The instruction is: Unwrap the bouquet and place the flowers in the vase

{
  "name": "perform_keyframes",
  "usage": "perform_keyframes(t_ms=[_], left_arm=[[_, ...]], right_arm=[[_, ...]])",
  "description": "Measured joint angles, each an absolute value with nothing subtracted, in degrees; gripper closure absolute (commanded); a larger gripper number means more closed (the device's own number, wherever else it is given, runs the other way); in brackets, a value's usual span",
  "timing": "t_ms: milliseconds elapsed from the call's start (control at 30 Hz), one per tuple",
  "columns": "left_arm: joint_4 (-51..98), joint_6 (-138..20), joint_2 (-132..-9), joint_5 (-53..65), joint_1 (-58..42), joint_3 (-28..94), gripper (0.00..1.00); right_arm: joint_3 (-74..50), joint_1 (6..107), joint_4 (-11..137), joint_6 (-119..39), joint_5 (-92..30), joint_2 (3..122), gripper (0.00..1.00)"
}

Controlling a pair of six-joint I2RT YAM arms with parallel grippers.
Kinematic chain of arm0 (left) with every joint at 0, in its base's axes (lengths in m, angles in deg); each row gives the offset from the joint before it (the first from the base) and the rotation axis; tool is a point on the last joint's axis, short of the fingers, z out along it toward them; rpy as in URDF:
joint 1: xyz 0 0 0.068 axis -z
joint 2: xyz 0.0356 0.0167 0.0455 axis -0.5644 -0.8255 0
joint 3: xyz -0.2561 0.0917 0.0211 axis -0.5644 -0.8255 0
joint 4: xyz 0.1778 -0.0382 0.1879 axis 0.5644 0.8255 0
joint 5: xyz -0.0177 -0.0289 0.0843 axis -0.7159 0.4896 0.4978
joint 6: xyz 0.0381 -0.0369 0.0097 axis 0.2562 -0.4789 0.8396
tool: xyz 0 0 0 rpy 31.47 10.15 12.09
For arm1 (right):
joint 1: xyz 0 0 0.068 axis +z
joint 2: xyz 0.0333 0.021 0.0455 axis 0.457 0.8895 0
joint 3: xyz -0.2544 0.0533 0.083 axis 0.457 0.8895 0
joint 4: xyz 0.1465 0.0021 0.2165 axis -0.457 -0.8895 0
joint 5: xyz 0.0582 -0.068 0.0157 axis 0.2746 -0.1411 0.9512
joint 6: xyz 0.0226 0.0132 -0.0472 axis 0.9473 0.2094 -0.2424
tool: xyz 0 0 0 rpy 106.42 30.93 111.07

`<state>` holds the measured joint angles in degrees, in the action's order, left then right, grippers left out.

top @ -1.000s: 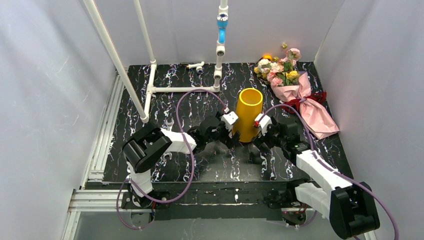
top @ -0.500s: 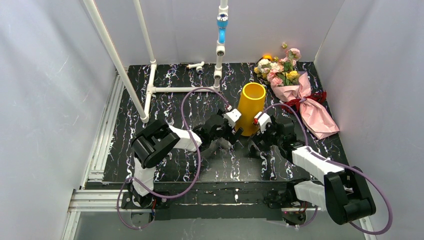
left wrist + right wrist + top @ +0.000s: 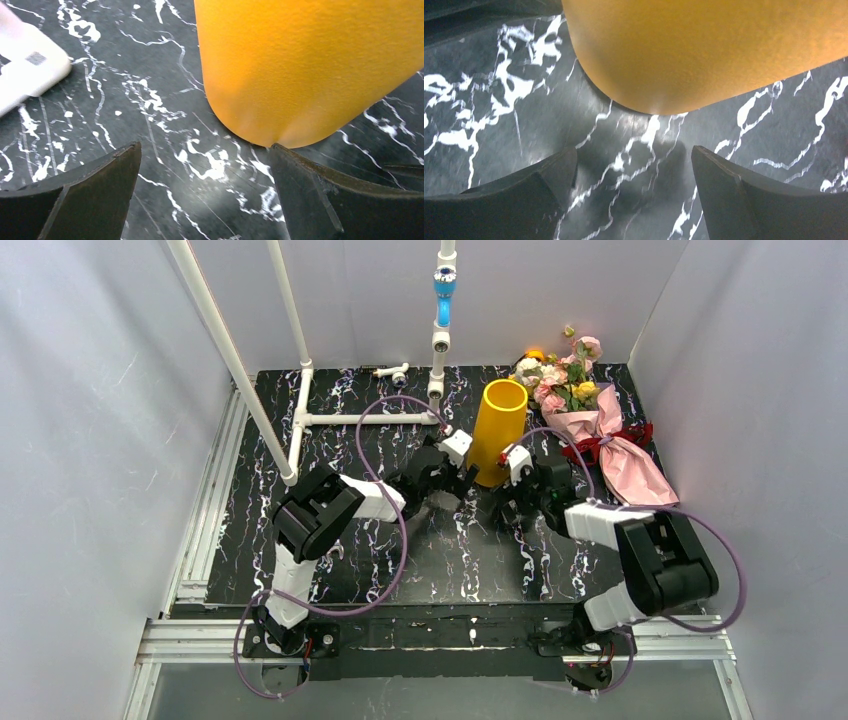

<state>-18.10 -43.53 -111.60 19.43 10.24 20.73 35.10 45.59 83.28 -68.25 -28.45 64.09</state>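
Observation:
The vase [image 3: 498, 430] is a mustard-yellow cylinder standing upright mid-table. Its base fills the top of the left wrist view [image 3: 310, 65] and of the right wrist view [image 3: 704, 50]. My left gripper [image 3: 462, 480] [image 3: 205, 150] is open at the vase's near left foot, its right fingertip [image 3: 280, 150] touching the base. My right gripper [image 3: 497, 497] [image 3: 634, 155] is open at the near right foot, with only table between its fingers. The bouquet [image 3: 610, 445] lies wrapped in pink paper with a dark red ribbon at the back right, its flowers [image 3: 560, 375] pointing at the back wall.
A white pipe frame [image 3: 300, 390] stands at the back left. An upright pipe with a blue section [image 3: 443, 300] is just behind the vase. White walls close in the black marbled table [image 3: 400, 560]. A corner of the white pipe frame shows in the left wrist view.
The vase has slid toward the back of the table. Both arms have reached farther forward with it, their grippers staying at its foot.

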Motion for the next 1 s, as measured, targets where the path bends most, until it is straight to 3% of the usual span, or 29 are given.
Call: perform_keyframes(t_ms=[700, 1000], left_arm=[[-15.45, -43.4, -113.65, 18.07, 3.35, 24.07, 0.0], [-7.95, -42.77, -95.18, 12.06, 2.8, 12.97, 0.0]], right_arm=[[9.53, 45.59, 74.82, -66.96, -25.59, 85.35, 0.08], [8.5, 44.63, 61.45, -66.87, -25.83, 80.13, 0.02]])
